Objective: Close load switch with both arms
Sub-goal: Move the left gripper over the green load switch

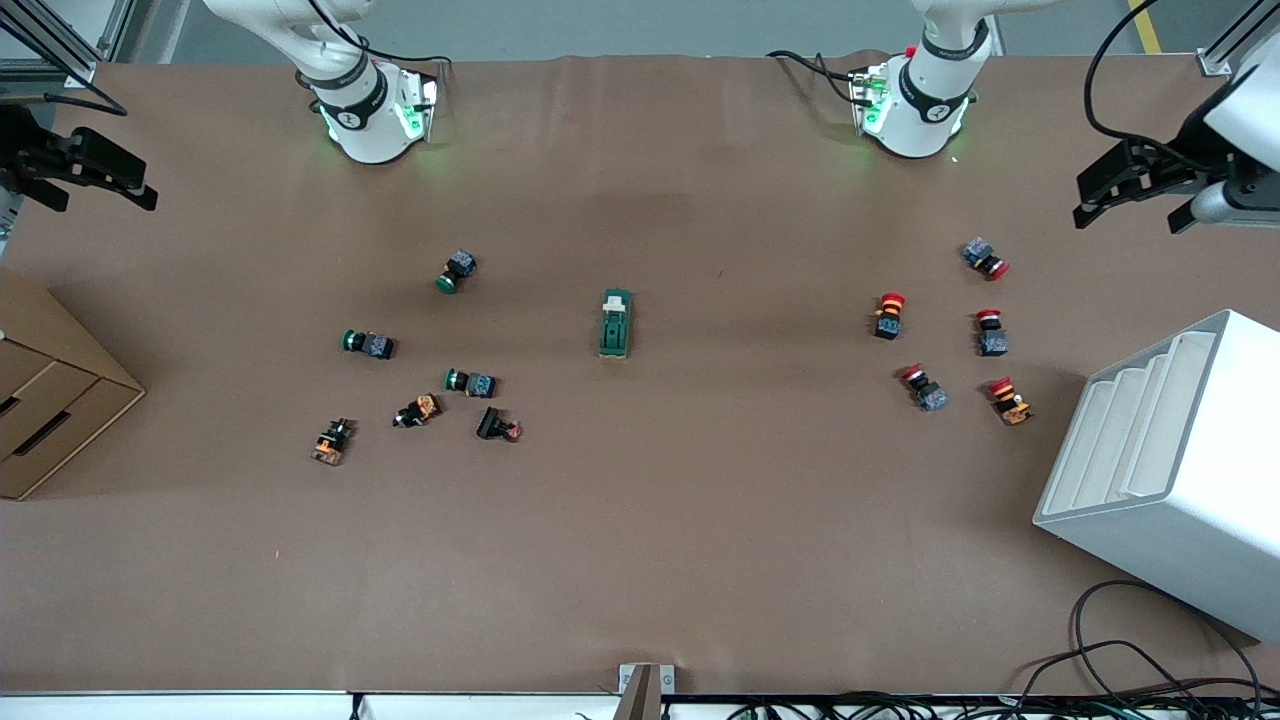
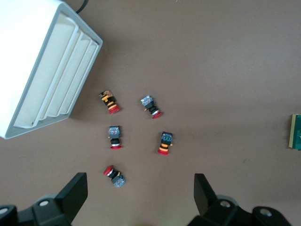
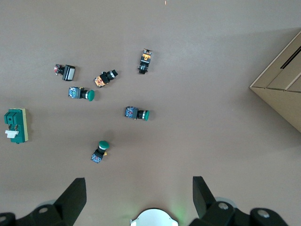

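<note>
The load switch (image 1: 615, 323), a dark-green block with a white sliding piece at the end toward the robot bases, lies at the middle of the brown table. It also shows in the right wrist view (image 3: 15, 125) and at the edge of the left wrist view (image 2: 296, 132). My left gripper (image 1: 1130, 212) hangs open and empty high over the left arm's end of the table, with its fingers wide apart in its wrist view (image 2: 139, 195). My right gripper (image 1: 100, 195) hangs open and empty high over the right arm's end, and it also shows in its wrist view (image 3: 138, 195). Both are well away from the switch.
Several green and orange push buttons (image 1: 458, 270) lie toward the right arm's end and several red ones (image 1: 888, 315) toward the left arm's end. A white slotted rack (image 1: 1170, 460) stands at the left arm's end and a cardboard box (image 1: 50, 390) at the right arm's end.
</note>
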Available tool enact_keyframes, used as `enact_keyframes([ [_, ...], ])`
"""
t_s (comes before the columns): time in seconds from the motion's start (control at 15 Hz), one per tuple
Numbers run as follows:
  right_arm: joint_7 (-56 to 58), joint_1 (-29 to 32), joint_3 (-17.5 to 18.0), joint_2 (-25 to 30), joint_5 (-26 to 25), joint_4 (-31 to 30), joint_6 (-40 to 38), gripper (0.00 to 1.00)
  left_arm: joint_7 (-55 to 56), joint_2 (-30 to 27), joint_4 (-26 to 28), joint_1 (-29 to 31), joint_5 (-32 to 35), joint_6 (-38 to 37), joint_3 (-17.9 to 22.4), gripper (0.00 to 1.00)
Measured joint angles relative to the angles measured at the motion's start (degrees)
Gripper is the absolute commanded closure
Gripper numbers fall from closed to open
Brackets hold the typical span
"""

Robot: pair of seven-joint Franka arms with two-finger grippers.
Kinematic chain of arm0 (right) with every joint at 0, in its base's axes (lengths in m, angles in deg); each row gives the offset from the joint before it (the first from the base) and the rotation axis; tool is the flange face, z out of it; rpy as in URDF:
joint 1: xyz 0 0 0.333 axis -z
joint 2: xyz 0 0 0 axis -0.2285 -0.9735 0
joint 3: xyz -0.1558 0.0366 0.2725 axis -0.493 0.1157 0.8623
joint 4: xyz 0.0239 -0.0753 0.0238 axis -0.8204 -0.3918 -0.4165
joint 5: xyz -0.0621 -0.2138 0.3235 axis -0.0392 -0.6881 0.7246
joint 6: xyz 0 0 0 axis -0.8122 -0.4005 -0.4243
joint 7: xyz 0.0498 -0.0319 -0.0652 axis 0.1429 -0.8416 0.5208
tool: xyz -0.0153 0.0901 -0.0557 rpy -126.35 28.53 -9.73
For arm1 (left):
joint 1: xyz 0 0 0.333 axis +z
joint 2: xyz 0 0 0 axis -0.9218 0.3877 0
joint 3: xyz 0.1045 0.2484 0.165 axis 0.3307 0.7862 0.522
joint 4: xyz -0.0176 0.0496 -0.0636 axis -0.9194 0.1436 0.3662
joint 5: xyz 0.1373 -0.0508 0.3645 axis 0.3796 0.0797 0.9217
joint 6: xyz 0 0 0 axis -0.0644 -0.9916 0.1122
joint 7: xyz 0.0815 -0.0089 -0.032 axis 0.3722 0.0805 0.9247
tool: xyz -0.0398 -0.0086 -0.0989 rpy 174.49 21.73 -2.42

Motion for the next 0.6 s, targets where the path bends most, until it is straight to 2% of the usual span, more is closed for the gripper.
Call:
enact_keyframes([
  [0.33,0.0,0.0,0.0,0.0,0.0,0.0,0.0,0.0,0.3,1.6,-0.5,-1.6,0.0,4.2,-3.4,0.0],
  [0.6,0.0,0.0,0.0,0.0,0.0,0.0,0.0,0.0,0.3,9.4,-5.1,-2.4,0.0,6.2,-6.7,0.0],
])
